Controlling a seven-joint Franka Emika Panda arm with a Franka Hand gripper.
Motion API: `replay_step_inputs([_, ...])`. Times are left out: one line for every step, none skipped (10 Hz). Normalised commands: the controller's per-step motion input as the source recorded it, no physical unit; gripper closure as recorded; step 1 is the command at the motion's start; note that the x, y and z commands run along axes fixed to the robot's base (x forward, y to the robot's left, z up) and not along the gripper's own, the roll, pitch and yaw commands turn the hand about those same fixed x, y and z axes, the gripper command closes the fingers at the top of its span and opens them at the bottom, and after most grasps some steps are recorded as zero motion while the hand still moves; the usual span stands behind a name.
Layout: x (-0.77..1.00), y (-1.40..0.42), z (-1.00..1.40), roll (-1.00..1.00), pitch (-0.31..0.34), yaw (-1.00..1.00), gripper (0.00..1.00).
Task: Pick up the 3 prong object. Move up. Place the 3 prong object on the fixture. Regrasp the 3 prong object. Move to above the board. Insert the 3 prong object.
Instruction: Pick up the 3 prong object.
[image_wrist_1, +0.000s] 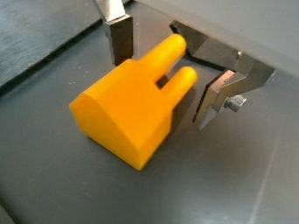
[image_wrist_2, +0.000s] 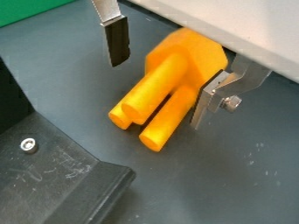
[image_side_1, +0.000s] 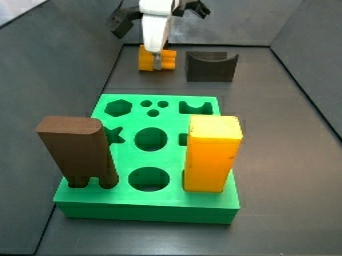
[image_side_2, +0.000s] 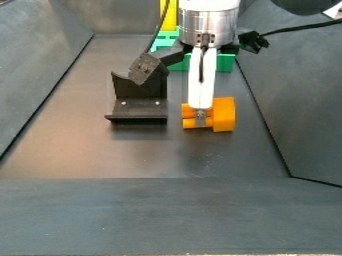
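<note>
The 3 prong object (image_wrist_1: 122, 109) (image_wrist_2: 170, 83) is a small orange block lying on its side on the dark floor, its round prongs pointing along the floor. My gripper (image_wrist_1: 163, 87) (image_wrist_2: 159, 92) is lowered around it and stands open. One finger (image_wrist_2: 115, 39) is clear of the block, while the opposite finger (image_wrist_2: 211, 101) is at or against its side. In both side views the gripper (image_side_1: 156, 55) (image_side_2: 199, 115) comes straight down onto the block (image_side_1: 155, 62) (image_side_2: 217, 113). The fixture (image_side_1: 210, 65) (image_side_2: 136, 95) stands just beside it. The green board (image_side_1: 147, 192) lies apart.
On the board stand a tall brown block (image_side_1: 74, 150) and a tall yellow-orange block (image_side_1: 211, 150). Sloping dark walls (image_side_2: 47, 80) close in the floor on both sides. A raised dark plate with a screw (image_wrist_2: 47, 175) shows in a wrist view.
</note>
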Motion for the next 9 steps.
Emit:
replay_step_inputs([0.0, 0.33, -0.24, -0.46, -0.09, -0.08, 0.0])
replay_step_inputs([0.0, 0.19, -0.36, -0.38, -0.086, -0.06, 0.0])
replay_step_inputs([0.0, 0.02, -0.26, -0.22, 0.0, -0.03, 0.0])
replay_step_inputs([0.0, -0.01, -0.16, -0.04, 0.0, 0.0, 0.0])
replay_step_inputs([0.12, -0.09, -0.13, 0.0, 0.0, 0.0, 0.0])
replay_step_inputs([0.15, 0.0, -0.14, -0.04, 0.0, 0.0, 0.0])
replay_step_inputs([0.18, 0.0, -0.09, 0.0, 0.0, 0.0, 0.0])
replay_step_inputs([0.24, 0.0, -0.07, 0.0, 0.0, 0.06, 0.0])
replay_step_inputs([0.2, 0.0, -0.05, 0.0, 0.0, 0.13, 0.0])
